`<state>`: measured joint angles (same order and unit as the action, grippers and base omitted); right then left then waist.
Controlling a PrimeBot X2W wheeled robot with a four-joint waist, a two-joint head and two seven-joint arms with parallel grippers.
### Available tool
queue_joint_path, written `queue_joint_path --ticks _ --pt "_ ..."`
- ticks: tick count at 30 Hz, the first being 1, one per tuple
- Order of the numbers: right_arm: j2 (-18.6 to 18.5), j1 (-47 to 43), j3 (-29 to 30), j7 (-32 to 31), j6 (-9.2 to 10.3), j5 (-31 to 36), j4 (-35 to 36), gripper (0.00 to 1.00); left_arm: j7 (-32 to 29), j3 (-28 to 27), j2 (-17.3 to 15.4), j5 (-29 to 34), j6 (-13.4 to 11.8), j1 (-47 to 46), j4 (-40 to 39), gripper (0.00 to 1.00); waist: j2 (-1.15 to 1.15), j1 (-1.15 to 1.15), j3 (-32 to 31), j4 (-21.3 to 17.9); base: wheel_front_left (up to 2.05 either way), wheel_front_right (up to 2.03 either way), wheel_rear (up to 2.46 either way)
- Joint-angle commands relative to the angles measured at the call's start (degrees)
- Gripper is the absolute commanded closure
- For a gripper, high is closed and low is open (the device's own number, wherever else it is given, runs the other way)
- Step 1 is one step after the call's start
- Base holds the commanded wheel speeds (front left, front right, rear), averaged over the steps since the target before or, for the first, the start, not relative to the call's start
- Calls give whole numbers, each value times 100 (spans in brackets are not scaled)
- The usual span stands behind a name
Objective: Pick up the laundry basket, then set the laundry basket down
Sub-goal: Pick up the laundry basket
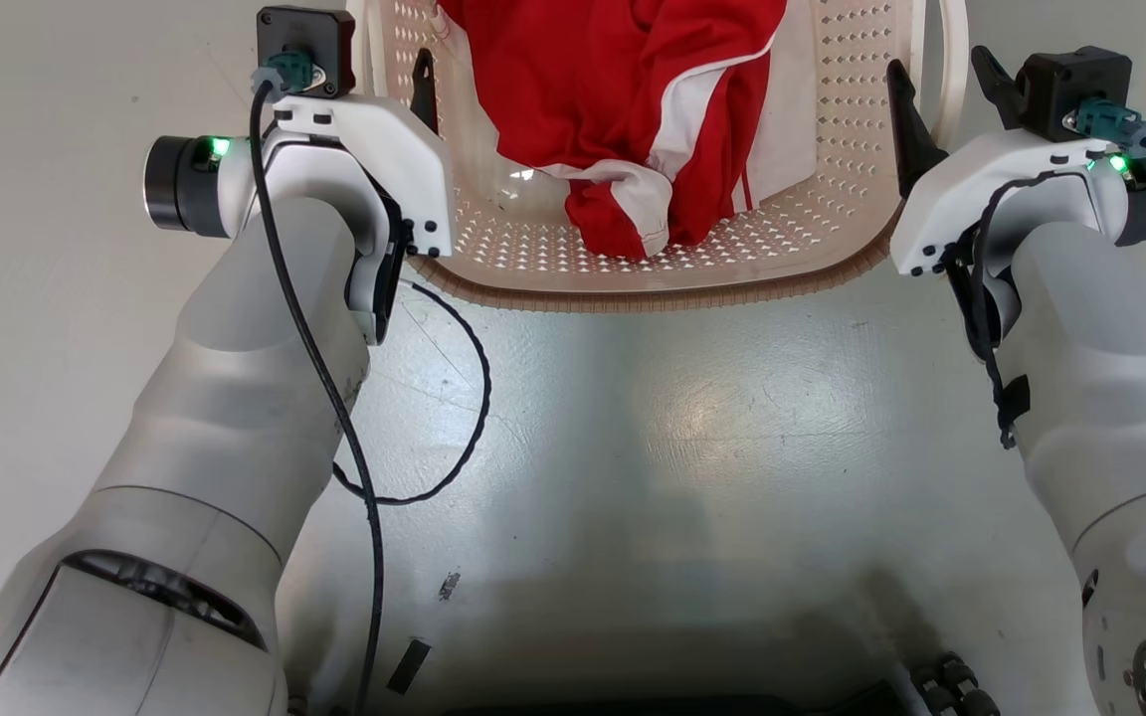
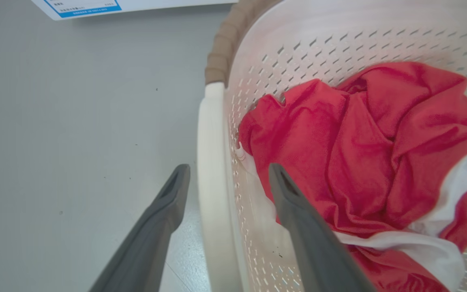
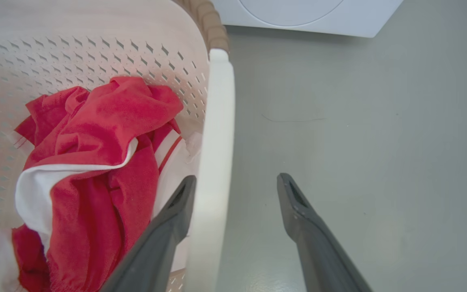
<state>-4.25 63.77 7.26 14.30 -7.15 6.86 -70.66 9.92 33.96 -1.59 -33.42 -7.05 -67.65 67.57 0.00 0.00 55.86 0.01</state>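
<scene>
The laundry basket point(image 1: 653, 296), cream and perforated with a brown woven rim, sits at the top centre of the head view. It holds a red and white garment point(image 1: 623, 99). My left gripper point(image 1: 394, 85) is open and straddles the basket's white left handle point(image 2: 213, 162), one finger inside the basket point(image 2: 318, 40) and one outside. My right gripper point(image 1: 946, 94) is open too, astride the white right handle point(image 3: 217, 134). Its inner finger lies close against that handle and its outer finger stands well clear over the floor. The left gripper point(image 2: 228, 170) and right gripper point(image 3: 236, 181) clamp nothing.
A white washing machine point(image 3: 298, 12) stands just beyond the basket, and a white panel with a blue label point(image 2: 95, 6) shows past its left side. A black cable point(image 1: 474, 398) loops from my left arm over the grey floor. My base is at the bottom edge.
</scene>
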Motion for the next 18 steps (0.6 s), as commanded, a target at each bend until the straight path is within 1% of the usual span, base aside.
queue_joint_path --ticks 1,6,12,18 --pt "110 -57 -108 8 -34 -48 -33 0 -31 9 -129 -85 -43 -26 -24 0 0 0 -8 3 0 0 0" --pt "120 70 -210 -75 -34 -185 -180 0 -129 191 -129 -188 -94 -96 -17 0 0 0 -18 -3 0 0 0" --pt "128 162 -234 -352 -34 -576 -271 0 -229 412 -129 -315 -126 -167 -46 0 0 0 -10 30 0 0 0" --pt "74 181 -391 -430 -34 -652 -296 0 -284 575 -129 -435 -164 -187 -68 0 0 0 -6 51 0 0 0"
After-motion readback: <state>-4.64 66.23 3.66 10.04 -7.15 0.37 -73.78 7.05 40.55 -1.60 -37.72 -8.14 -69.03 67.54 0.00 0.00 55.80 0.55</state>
